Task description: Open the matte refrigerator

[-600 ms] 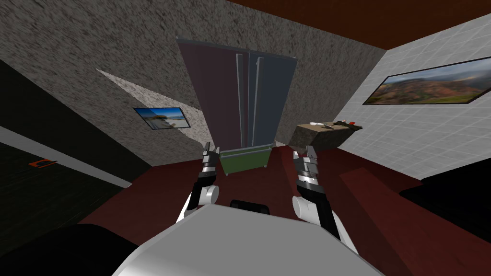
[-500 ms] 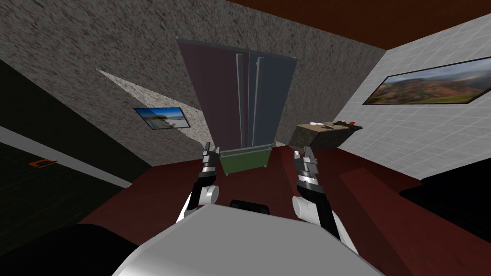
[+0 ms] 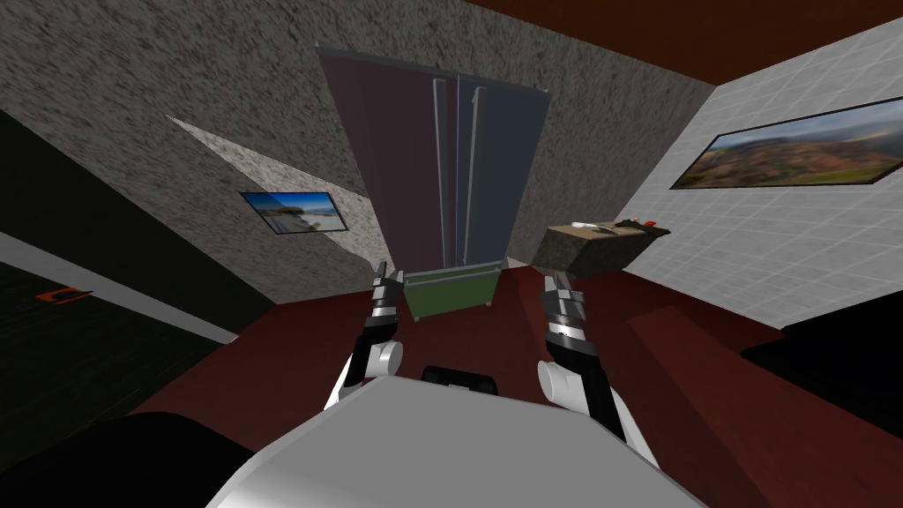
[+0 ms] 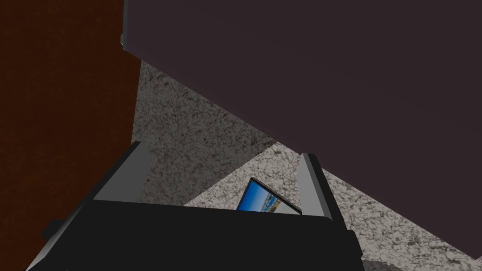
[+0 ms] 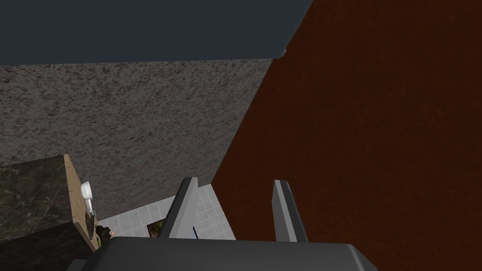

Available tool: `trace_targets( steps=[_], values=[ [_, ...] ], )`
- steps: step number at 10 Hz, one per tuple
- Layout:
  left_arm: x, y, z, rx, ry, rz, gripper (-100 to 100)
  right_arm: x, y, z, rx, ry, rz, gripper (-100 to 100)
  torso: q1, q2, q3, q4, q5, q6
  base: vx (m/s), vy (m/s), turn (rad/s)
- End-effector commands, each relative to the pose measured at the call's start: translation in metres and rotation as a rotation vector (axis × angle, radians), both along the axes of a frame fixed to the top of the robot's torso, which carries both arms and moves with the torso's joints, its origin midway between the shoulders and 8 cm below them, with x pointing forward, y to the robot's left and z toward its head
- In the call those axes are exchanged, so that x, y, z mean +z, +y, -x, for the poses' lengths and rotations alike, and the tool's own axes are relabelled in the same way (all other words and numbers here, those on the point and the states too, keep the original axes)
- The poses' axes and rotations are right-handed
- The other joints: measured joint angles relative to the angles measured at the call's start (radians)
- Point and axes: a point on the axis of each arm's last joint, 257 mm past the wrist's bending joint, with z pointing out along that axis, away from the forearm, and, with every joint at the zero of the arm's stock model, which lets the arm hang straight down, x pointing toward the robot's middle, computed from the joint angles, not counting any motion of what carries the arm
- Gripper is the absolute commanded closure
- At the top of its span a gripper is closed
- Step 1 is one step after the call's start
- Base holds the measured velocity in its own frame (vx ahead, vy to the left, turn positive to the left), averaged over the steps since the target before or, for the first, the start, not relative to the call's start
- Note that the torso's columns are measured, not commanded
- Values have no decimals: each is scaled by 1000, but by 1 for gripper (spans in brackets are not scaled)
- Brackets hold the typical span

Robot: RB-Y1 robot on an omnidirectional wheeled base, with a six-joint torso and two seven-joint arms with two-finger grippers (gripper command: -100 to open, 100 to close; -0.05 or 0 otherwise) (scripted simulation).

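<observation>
The refrigerator (image 3: 441,168) stands tall against the speckled wall ahead. It has two matte doors, the left one dark purplish and the right one blue-grey, and both are closed. Two long vertical handles (image 3: 438,168) run beside the centre seam. My left gripper (image 3: 385,267) is held low in front of the fridge's bottom left corner, well short of it, fingers wide open and empty (image 4: 223,179). The purplish door (image 4: 329,70) spreads beyond its fingers. My right gripper (image 3: 555,280) hovers off the bottom right corner, its fingers (image 5: 234,207) narrower apart with nothing between them. The blue-grey door (image 5: 141,23) lies far ahead of it.
The fridge's green bottom drawer sits just above the dark red floor, between my two hands. A dark stone-fronted counter (image 3: 586,249) with small items on top stands right of the fridge. Framed pictures (image 3: 291,212) hang on the walls. A black area lies at the far left.
The whole head view has shifted: I have moved slightly closer to the fridge and counter. Both arms keep their pose; the right fingers look a little closer together.
</observation>
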Motion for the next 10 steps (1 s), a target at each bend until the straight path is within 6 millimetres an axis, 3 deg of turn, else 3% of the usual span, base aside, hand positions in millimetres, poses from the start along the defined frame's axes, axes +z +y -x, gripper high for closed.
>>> trace_targets(
  steps=[1, 3, 4, 6, 10],
  values=[
    [0, 0, 0, 0, 0, 0, 0, 0, 0, 0, 0, 0, 0, 0, 0, 74, -147, 74, 0, 0, 0, 0, 0],
    [0, 0, 0, 0, 0, 0, 0, 0, 0, 0, 0, 0, 0, 0, 0, 222, -443, 221, 0, 0, 0, 0, 0],
    [-4, -2, -2, -14, 10, -25, -100, 0, 0, 0, 0, 0, 0, 0, 0, 295, -590, 295, 0, 0, 15, 2, 4],
    [-13, -3, -5, -35, 28, -62, -100, 0, 0, 0, 0, 1, 0, 0, 1, 338, -679, 338, 0, 0, 31, 10, 6],
    [-42, 0, -14, -64, 74, -113, -100, 0, 0, 0, 0, 1, 0, 0, 0, 341, -685, 342, 0, 0, 60, 12, 8]
  ],
)
